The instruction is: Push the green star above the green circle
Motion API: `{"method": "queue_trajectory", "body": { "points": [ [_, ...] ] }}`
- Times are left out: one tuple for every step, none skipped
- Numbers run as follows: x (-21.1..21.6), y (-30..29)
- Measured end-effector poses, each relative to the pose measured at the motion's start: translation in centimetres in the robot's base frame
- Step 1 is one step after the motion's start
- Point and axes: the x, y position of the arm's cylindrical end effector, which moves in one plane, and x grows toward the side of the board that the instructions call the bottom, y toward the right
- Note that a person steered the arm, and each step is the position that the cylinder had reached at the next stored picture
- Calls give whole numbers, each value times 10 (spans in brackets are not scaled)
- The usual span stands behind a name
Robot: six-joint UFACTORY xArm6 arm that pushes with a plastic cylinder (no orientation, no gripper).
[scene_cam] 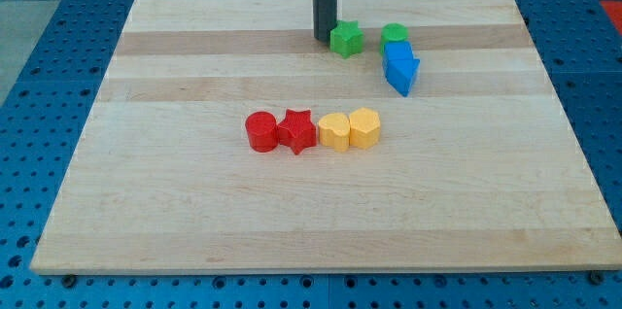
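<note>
The green star [346, 38] lies near the view's top, just left of the green circle [394, 34], with a small gap between them. My tip [324, 38] stands right against the star's left side. The rod rises straight up out of the top of the view.
A blue cube [397, 53] and a blue block with a pointed shape [402, 72] sit just below the green circle. In the middle of the wooden board [194, 202] a row runs left to right: red circle [260, 131], red star [297, 131], yellow heart [333, 131], yellow block [364, 127].
</note>
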Motion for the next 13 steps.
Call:
{"method": "queue_trajectory", "body": {
  "points": [
    [21, -3],
    [38, -3],
    [50, -3],
    [59, -3],
    [59, -1],
    [59, 12],
    [56, 17],
    [37, 17],
    [14, 17],
    [2, 26],
    [-6, 31],
    [-11, 30],
    [-25, 30]
  ]
}}
